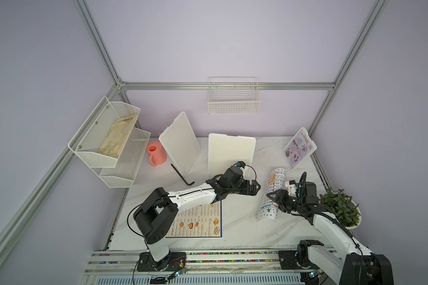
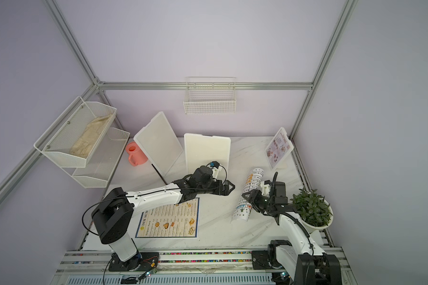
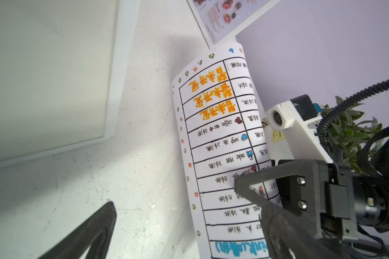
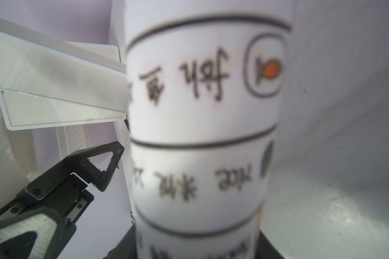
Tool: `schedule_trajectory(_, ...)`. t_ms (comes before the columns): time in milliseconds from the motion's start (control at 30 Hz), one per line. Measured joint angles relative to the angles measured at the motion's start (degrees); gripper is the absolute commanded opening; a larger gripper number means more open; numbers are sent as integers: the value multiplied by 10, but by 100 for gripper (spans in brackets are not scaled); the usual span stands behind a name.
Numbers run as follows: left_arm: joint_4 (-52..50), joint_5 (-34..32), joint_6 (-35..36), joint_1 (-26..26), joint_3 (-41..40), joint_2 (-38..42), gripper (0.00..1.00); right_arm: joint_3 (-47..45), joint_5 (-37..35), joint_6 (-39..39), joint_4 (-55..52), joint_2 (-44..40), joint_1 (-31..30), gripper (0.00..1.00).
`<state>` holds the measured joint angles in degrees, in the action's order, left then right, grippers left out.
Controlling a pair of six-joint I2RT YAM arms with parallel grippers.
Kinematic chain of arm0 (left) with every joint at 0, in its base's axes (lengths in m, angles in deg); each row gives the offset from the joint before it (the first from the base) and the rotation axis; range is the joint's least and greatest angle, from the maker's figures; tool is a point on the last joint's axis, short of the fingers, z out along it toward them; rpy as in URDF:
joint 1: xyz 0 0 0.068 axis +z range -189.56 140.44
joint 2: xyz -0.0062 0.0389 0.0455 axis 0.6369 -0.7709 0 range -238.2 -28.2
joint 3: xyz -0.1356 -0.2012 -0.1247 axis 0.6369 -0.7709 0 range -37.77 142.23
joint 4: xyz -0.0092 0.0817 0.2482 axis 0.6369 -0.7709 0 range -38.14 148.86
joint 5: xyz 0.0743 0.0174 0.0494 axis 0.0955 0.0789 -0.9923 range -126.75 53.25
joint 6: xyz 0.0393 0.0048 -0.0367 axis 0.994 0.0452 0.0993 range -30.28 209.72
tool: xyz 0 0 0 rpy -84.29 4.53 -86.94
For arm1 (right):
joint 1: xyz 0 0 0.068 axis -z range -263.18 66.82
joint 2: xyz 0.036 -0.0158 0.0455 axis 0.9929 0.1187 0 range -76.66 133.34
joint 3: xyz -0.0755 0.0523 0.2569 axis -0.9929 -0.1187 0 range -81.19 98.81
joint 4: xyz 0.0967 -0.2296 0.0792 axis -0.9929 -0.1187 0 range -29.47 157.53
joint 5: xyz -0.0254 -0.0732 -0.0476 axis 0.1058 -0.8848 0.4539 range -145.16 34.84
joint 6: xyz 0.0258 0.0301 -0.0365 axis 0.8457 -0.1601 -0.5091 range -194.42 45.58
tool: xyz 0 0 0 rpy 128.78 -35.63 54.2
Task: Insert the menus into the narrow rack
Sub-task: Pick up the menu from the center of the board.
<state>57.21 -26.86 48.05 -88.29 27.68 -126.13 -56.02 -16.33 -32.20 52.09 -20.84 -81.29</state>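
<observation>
Gripping the white table sheet (image 1: 273, 181), the right fingers (image 1: 279, 195) hold it curled over the tabletop (image 1: 240, 222) in both top views; the left fingers (image 1: 255, 185) stand wide open just beside it, the DIM SUM INN menu (image 1: 203, 222) flat under that arm. Left wrist: the Special Menu card (image 3: 220, 15) leans behind the sheet. Right wrist: blurred sheet fills the middle of the frame.

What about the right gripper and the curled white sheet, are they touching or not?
Touching. The left wrist view shows the right gripper with its dark finger pressed against the curled sheet, no gap between them.
</observation>
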Motion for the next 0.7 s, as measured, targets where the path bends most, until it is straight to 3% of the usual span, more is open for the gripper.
schedule_trajectory(333,0,5,14,59,-7,71,100,95,12,13,-14,-29,0,54)
schedule_trajectory(700,75,59,-15,82,-48,76,100,134,50,75,19,-27,0,54)
